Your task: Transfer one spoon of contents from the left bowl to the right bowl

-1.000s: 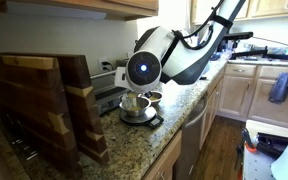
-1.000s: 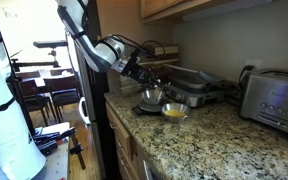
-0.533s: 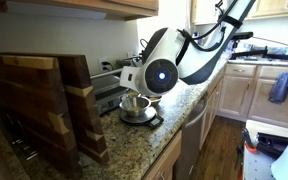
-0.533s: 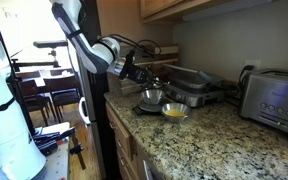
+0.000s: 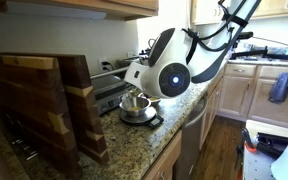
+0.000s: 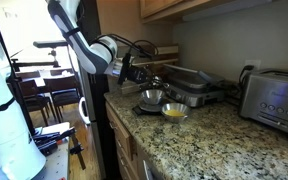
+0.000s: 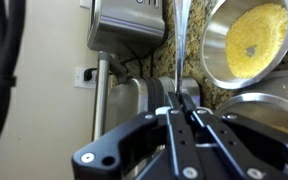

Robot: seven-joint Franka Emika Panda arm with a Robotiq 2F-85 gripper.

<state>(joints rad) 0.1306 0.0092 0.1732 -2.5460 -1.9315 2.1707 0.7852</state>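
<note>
We see the left bowl (image 6: 174, 117), round shiny steel, standing upright on a kitchen scale. The contents (image 6: 174, 109) lie in it as a pale yellow layer over the bottom, fine and loose in the wrist view. The right bowl (image 6: 152, 100), also steel and slightly smaller, stands upright just beside it, to its right in that exterior view. In the wrist view, the spoon (image 7: 181, 40) shows only a thin bright handle, pinched in the tool (image 7: 181, 104).

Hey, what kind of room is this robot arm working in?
Most likely a home kitchen: there's a speckled granite countertop, light wooden cabinets, and a silver metal toaster standing against the wall.
</note>
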